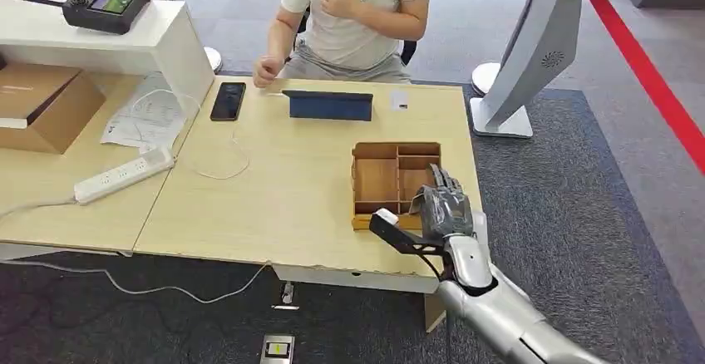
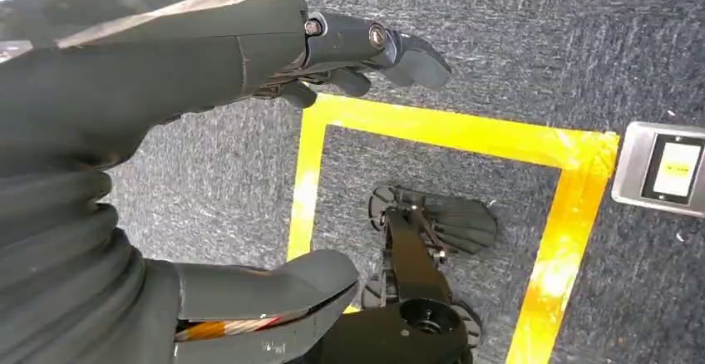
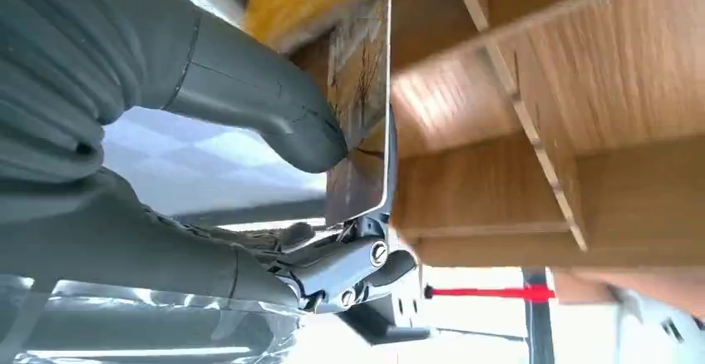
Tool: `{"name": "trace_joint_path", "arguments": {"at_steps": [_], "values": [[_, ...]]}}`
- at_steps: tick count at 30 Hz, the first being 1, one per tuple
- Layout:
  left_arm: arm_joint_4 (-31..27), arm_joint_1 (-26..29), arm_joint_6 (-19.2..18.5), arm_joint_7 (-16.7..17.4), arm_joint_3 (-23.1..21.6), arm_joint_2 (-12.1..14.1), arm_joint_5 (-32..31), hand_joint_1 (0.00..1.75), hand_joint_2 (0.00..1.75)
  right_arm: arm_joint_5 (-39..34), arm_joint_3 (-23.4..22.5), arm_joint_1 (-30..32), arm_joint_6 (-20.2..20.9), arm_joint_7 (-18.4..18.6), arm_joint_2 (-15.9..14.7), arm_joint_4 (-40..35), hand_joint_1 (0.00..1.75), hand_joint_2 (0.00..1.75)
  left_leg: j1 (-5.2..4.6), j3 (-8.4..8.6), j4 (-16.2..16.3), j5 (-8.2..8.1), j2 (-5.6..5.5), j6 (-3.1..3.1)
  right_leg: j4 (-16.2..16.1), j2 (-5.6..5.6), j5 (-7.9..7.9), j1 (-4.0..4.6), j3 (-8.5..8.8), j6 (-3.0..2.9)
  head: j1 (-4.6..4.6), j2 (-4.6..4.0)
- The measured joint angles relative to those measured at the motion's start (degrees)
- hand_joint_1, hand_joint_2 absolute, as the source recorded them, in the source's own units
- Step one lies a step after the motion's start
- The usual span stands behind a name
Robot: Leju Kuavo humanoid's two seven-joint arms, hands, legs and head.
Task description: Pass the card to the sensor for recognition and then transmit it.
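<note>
**A:** Left hand [image 2: 249, 56] first, since we're going left to right: the wrist view has it hanging over grey carpet with yellow floor tape [image 2: 465, 131] below, fingers apart, nothing in it. So it's out of this one. Moving right in the head view, there's a controller [image 1: 104, 0] on the white shelf at upper left, a power strip [image 1: 123, 174] lower down, a phone [image 1: 228, 100] near the top middle, then a dark blue stand-up device [image 1: 330, 105], which I'd guess is the sensor. A person [image 1: 356, 11] sits behind the worktop [image 1: 274, 206].

**B:** And the right hand [image 1: 441, 206]? That's where it's at.

**A:** Yep, lower right of centre, sitting over the near edge of the wooden tray [image 1: 396, 177]. Its wrist view shows the thumb [image 3: 274, 123] pressed on the card's face with fingers behind it, so it's clamped on the card [image 3: 362, 123].

**B:** So which step, pickup?

**A:** I'd say so. The card is pinched but sits right against the tray's wall and divider, not yet lifted out. Next move probably needs a clean lift clear of the tray without snagging, then a carry up and left to the blue device.

**B:** What's the card like?

**A:** Thin, flat, rounded corner, brownish printed face with a pale edge. Can't read the print. Looks slippery, and it's only held near one edge.
</note>
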Motion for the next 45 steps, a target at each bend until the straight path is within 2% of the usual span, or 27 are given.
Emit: {"name": "trace_joint_path", "arguments": {"at_steps": [11, 16, 32, 35, 39, 45], "values": [[0.0, 0.0, 0.3, -0.1, 0.0, -0.1, 0.0, 0.0, 1.75, 4.3, -0.3, -1.0, 0.1, 1.1, -2.2, -7.8, 1.75, 1.75, 0.0, 0.01, 0.0, 0.0, 0.0, 0.0, 0.0, 0.0, 0.01, 0.0, 0.0, -0.01, 0.0, 0.0], [0.0, -0.1, 2.3, -0.6, 0.0, -0.6, 0.0, 0.0, 1.75, 4.9, -0.5, -1.0, -0.3, 1.1, -2.6, -9.9, 1.75, 1.75, 0.0, 0.01, 0.0, 0.0, 0.01, 0.0, 0.0, 0.0, 0.01, 0.0, -0.01, -0.01, -0.02, 0.0], [0.0, -0.8, 2.4, -0.2, 0.0, -1.6, -1.1, 0.0, 1.75, 9.0, -0.4, -4.1, 0.3, -0.1, -2.2, -12.6, 1.75, 1.75, 0.01, 0.0, 0.0, 0.01, 0.01, 0.0, 0.0, 0.0, 0.02, 0.01, 0.01, -0.01, 0.0, 0.0], [0.0, -0.9, 2.2, -0.2, 0.0, -1.7, -1.7, 0.0, 1.75, 11.3, -0.1, -5.9, 2.2, -0.8, -1.7, -12.4, 1.75, 1.75, 0.0, -0.05, 0.0, 0.01, 0.02, 0.0, 0.0, 0.02, 0.02, 0.0, -0.04, -0.02, 0.0, 0.0], [0.0, -1.7, 1.6, 0.7, 0.0, -2.0, -2.5, 0.0, 1.75, 15.4, 0.9, -11.3, 6.3, -1.0, 0.3, -10.3, 1.75, 1.75, 0.01, -0.06, 0.0, 0.06, 0.02, -0.04, 0.0, 0.02, 0.03, 0.0, -0.04, -0.02, 0.0, 0.0], [0.0, -2.3, 1.6, 1.2, 0.0, -2.6, -3.3, 0.0, 1.75, 18.1, 3.1, -20.1, 11.2, -0.6, 4.1, -2.6, 1.75, 1.75, 0.02, -0.06, 0.0, 0.1, 0.0, -0.06, 0.1, 0.0, 0.04, 0.01, -0.05, -0.04, 0.0, 0.0]]}}
